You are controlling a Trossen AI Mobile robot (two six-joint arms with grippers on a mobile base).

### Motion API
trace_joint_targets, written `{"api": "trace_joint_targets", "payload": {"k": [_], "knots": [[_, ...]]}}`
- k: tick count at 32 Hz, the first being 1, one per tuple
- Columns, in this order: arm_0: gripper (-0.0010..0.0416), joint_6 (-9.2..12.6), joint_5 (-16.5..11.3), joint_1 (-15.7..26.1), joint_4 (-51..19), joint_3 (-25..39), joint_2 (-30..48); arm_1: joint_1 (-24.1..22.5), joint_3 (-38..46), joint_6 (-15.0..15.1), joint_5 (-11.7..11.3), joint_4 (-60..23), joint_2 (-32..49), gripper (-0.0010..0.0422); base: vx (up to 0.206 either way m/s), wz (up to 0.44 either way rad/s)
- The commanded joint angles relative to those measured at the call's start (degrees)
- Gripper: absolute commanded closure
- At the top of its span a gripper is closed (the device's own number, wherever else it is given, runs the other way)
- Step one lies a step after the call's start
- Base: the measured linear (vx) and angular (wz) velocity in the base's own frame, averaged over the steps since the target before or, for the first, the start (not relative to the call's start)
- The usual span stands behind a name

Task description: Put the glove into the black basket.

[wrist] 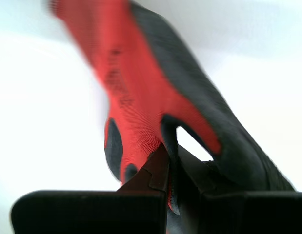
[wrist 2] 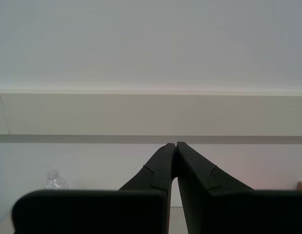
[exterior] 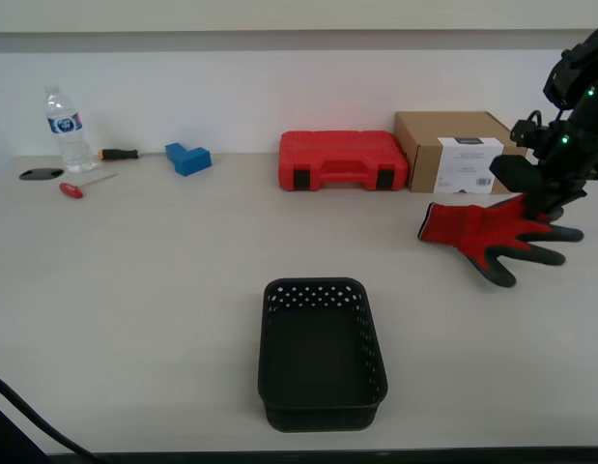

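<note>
Black basket (exterior: 322, 354) sat near the table's front edge.
My first gripper (wrist: 171, 161) pinched the glove (exterior: 492, 232) near the right edge; my second gripper (wrist 2: 176, 146) was pressed together.

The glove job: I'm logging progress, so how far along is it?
Done: my first gripper has clamped the glove near its fingers. In hand: the glove sits at the table's far right by the cardboard box. Left: carrying it into the empty black basket.

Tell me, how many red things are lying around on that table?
3. The red tool case sits at the back beside the cardboard box; the glove is on the exterior view's right; a small red-handled tool lies near the water bottle.
</note>
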Motion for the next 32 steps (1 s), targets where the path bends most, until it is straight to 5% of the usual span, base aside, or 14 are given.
{"api": "trace_joint_targets", "payload": {"k": [1, 6, 16, 29, 32], "knots": [[0.0407, 1.25, -3.3, 2.16, -1.7, -0.11, -2.78, -0.02, -0.02, 0.0, -0.07, 0.15, 0.0, 0.0412, 0.0, 0.0], [0.0407, 1.84, -4.11, 7.69, -4.76, -0.22, -7.61, -0.04, -0.02, 0.0, -0.07, -0.09, 0.0, 0.0412, 0.0, 0.0], [0.0407, 7.85, -4.15, 21.55, -11.5, -0.28, -24.87, -0.02, 0.02, 0.02, -0.07, -0.11, 0.0, 0.0412, 0.0, 0.0], [0.0407, 11.96, -4.2, 40.17, -11.17, -0.28, -24.04, -0.04, 0.0, 0.0, -0.22, -0.09, 0.0, 0.0412, 0.0, 0.0], [0.0407, 12.02, -8.85, 41.51, -11.67, -0.28, -18.75, -0.02, 0.0, 0.02, -0.22, -0.04, 0.0, 0.0412, 0.0, 0.0]]}}
